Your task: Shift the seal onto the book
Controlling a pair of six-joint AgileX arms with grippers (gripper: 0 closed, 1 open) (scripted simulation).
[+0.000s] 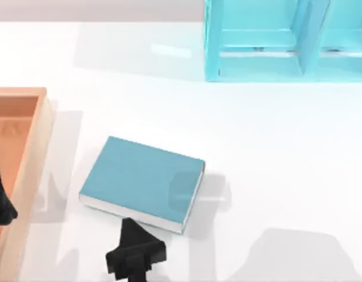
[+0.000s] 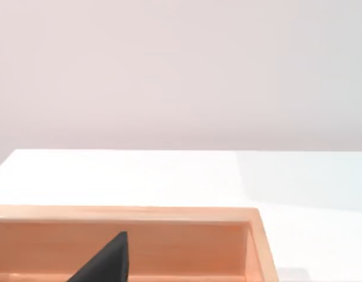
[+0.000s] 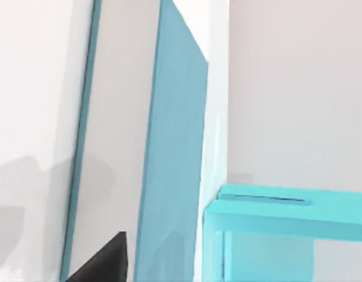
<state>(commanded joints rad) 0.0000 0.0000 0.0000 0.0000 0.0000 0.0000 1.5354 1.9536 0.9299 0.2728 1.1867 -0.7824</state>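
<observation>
Book (image 1: 140, 176) lies flat on the worktop (image 1: 275, 164). Right tool (image 1: 134, 254) sits just beside its page edge; left tool (image 1: 0, 202) is well apart from it. Neither tool's state, nor the seal's position, can be told. The seal is judged light and rigid: grip its sides.

The teal book (image 3: 172, 170) stands close before the lens, a light-blue shelf unit (image 3: 287, 235) beyond it.

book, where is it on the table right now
In the top view the book lies flat at the table's lower left of centre, just right of the wooden tray, with the right end effector at its near edge.
</observation>
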